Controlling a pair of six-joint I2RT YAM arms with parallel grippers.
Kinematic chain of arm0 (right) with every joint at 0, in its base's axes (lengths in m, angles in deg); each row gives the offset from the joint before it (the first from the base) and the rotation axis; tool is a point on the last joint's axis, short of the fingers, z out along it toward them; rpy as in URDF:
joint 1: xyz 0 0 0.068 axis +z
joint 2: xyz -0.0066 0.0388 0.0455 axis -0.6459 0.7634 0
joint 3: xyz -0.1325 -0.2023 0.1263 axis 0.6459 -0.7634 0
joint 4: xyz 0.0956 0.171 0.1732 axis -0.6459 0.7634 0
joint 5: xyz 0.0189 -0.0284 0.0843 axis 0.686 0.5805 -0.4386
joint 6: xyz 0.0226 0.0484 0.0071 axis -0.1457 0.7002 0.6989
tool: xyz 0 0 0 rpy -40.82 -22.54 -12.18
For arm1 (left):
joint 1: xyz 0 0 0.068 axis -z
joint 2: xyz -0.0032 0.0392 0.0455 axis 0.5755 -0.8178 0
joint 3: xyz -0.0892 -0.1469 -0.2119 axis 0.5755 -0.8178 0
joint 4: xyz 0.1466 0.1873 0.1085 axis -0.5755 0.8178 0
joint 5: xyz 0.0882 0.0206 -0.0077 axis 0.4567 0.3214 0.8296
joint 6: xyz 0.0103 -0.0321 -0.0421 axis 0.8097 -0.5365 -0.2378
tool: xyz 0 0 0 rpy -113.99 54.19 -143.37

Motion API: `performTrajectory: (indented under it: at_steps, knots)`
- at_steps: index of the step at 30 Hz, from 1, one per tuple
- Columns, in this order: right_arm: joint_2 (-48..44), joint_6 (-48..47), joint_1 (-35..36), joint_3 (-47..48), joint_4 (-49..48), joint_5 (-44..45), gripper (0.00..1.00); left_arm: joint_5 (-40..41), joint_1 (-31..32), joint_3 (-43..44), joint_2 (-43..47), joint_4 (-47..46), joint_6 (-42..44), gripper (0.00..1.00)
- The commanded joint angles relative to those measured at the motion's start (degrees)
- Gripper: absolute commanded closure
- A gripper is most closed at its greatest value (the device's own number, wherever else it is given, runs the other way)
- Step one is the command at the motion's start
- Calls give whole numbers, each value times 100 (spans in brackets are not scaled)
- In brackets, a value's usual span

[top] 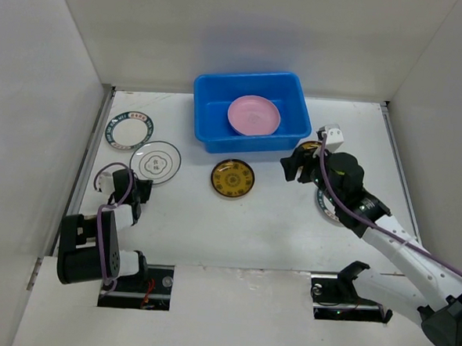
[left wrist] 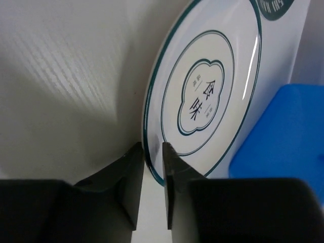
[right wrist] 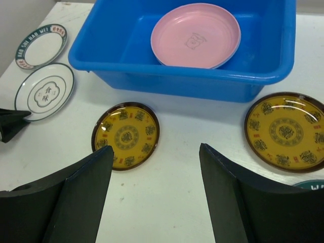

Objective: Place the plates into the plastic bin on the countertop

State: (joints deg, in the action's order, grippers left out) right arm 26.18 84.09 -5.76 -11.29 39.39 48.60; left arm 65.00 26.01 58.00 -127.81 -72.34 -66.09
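- Top external view: the blue bin (top: 252, 147) stands at the back of the counter (top: 235, 228), and one pink plate (top: 254, 116) lies inside it.
- The left fingers (left wrist: 131, 172) are clenched on the rim of a white plate (left wrist: 207, 96) with teal rings, which is on the counter left of the bin.
- The right fingers (right wrist: 81, 192) are spread wide and grasp nothing. They are above the counter between a yellow plate (right wrist: 126, 135) and a second yellow plate (right wrist: 285, 130), both outside the bin.
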Motion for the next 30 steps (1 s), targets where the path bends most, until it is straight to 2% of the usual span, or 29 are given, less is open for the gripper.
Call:
performTrajectory:
  at_steps: [1, 4, 8, 13, 18, 24, 30]
  knots:
    - [-203, 92, -51, -40, -78, 19, 26, 41, -32, -192, -168, -83, -41, 89]
    - [-238, 127, -51, -57, -51, 54, 26, 15, -24, -201, -28, -22, -59, 99]
    - [-273, 215, -51, -66, -51, 81, 26, -65, 29, -149, 429, 241, -103, 100]
    - [-334, 285, -51, -22, 28, 90, 26, -30, 310, 150, 1447, 970, -139, 100]
    - [-414, 329, -60, -14, 107, 125, 26, 111, 433, 956, 2082, 1700, 55, 100]
    - [-545, 373, -121, 65, 440, 405, 27, 120, 635, 2512, 1793, 1982, 459, 100]
    - [-879, 698, -542, 57, 1090, 714, 27, -354, 1267, 4594, 441, 1982, 1144, 100]
